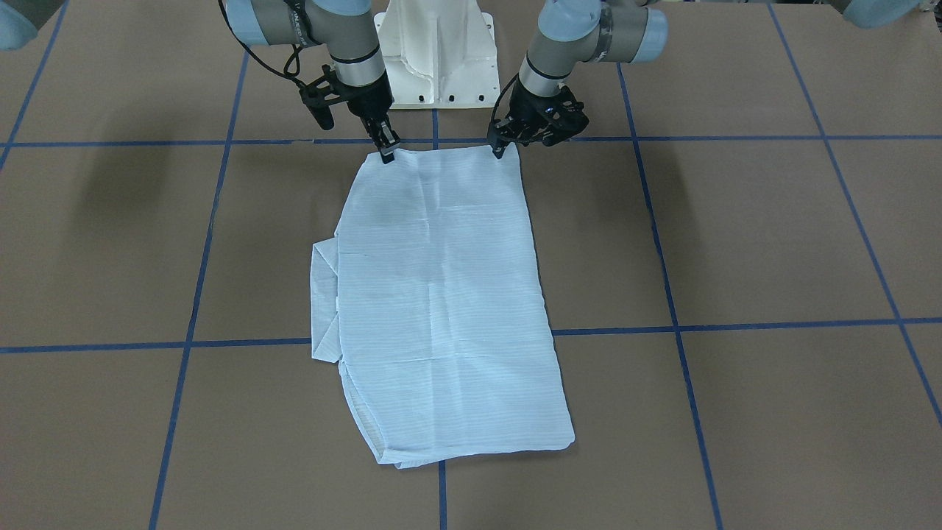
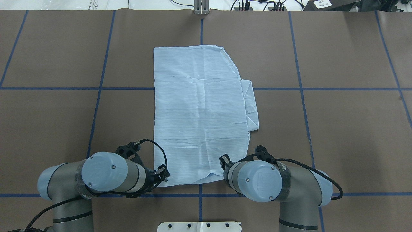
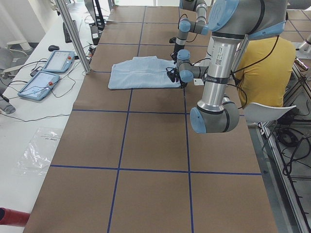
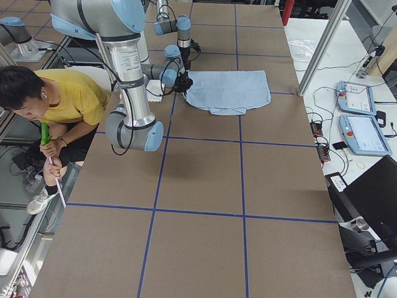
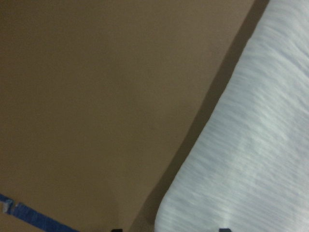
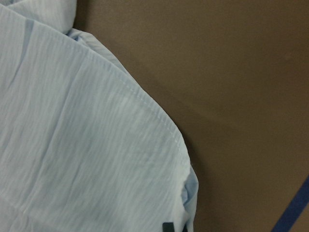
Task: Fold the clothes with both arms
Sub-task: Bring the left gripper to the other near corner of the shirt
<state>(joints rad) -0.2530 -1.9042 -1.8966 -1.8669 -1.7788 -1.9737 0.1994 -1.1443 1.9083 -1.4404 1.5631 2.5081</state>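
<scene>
The light-blue shirt (image 1: pixel 441 294), folded to a long strip, lies flat at the middle of the worktop (image 1: pixel 736 243). Our left claw (image 1: pixel 502 149) stands apart around one robot-side corner; the right claw (image 1: pixel 386 151) is shut, pinching the other. Next, we think, the left must pinch its corner too and both fold forward.

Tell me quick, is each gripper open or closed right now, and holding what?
Left gripper: open, fingertips spread either side of a corner of the shirt.
Right gripper: closed, seemingly pinching the shirt's other robot-side corner.

Silver-grey arms (image 2: pixel 291 190), light-blue joint caps (image 2: pixel 103 169), black cables (image 2: pixel 322 175)
</scene>
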